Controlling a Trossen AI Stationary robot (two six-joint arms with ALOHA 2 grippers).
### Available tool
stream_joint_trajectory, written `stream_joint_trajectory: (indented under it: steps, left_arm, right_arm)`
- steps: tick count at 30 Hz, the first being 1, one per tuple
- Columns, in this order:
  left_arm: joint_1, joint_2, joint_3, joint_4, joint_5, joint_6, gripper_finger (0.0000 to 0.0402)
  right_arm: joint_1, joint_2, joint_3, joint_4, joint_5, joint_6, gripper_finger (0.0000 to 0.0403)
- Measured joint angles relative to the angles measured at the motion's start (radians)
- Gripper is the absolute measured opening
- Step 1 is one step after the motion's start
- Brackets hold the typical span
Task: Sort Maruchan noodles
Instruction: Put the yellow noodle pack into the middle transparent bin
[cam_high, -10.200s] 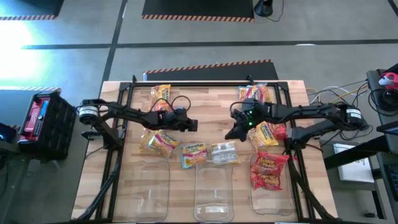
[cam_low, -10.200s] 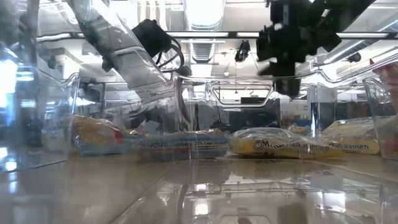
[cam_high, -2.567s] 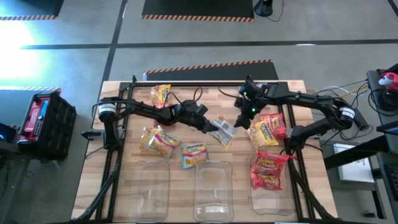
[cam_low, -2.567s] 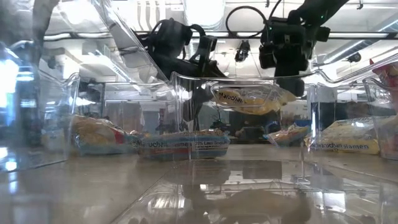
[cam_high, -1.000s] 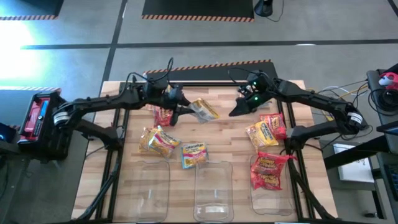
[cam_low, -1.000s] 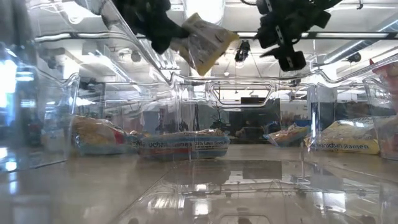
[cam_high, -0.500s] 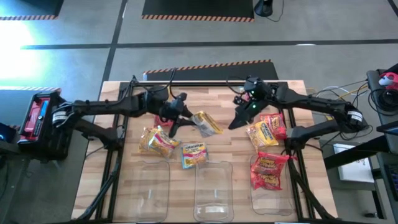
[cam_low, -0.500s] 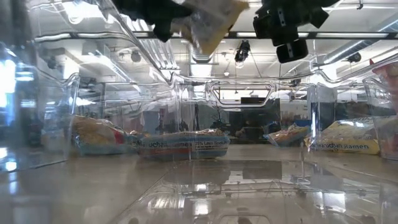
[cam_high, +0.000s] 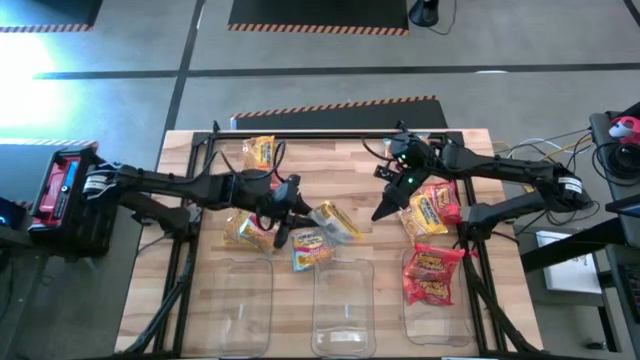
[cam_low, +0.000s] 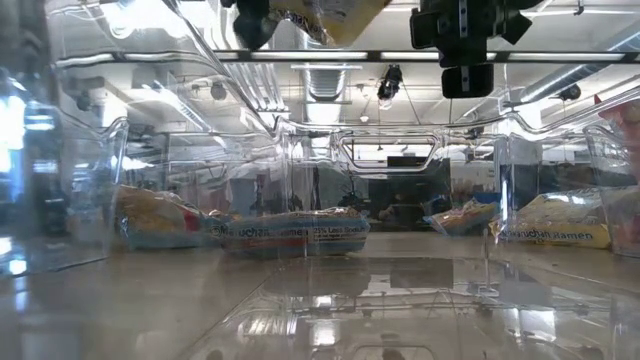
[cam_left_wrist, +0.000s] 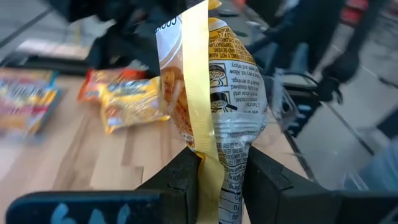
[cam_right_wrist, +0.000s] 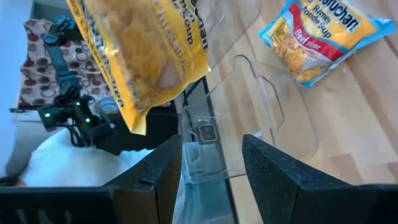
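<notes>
Yellow crinkly plastic, pinched by its sealed edge: the left gripper (cam_left_wrist: 214, 180) is closed hard on a flat yellow-and-clear ramen packet (cam_left_wrist: 211, 93), which stands up from the jaws and hangs in the air. In the high view that held packet (cam_high: 335, 222) sits above the table's middle, just off the left gripper (cam_high: 288, 212) and over a pale blue-multicoloured ramen packet (cam_high: 310, 249) lying on the wood.

Right gripper (cam_high: 381, 212) hovers empty near the middle, jaws partly open, nothing between the fingers in its wrist view.

On the light wooden slatted table (cam_high: 350, 165): a yellow-orange packet (cam_high: 243, 230) beside the left arm, another yellow packet (cam_high: 259, 151) at the far edge, a yellow-and-red packet (cam_high: 430, 208) under the right arm, and red packets (cam_high: 432, 272) resting at the right-hand clear rectangular plastic bin (cam_high: 436, 318). The middle clear bin (cam_high: 343, 305) and left clear bin (cam_high: 238, 305) look empty.

Step in hand, as I read it: carry the yellow packet to its bin. The grip is on a thin seam, so the packet may swing; move steadily and keep it clear of the right gripper. Bring it fully over the chosen bin's opening and lower past the rim before letting go, since a light packet released high could catch the wall and slide out. Which bin takes yellow I cannot tell.
</notes>
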Motion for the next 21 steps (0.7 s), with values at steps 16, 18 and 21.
stream_joint_trajectory:
  steps: [16,18,21]
  left_arm:
    - [-0.115,0.037,-0.001,-0.002,-0.132,0.090,0.0076]
    - [-0.115,0.046,-0.001,0.000,-0.121,0.121,0.0076]
    - [-0.122,0.066,-0.001,-0.001,-0.119,0.143,0.0076]
  right_arm:
    - [0.000,0.000,0.000,-0.005,0.075,-0.142,0.0155]
    - [0.000,0.000,0.000,-0.008,0.108,-0.142,0.0153]
    - [-0.001,0.000,0.000,-0.010,0.120,-0.145,0.0153]
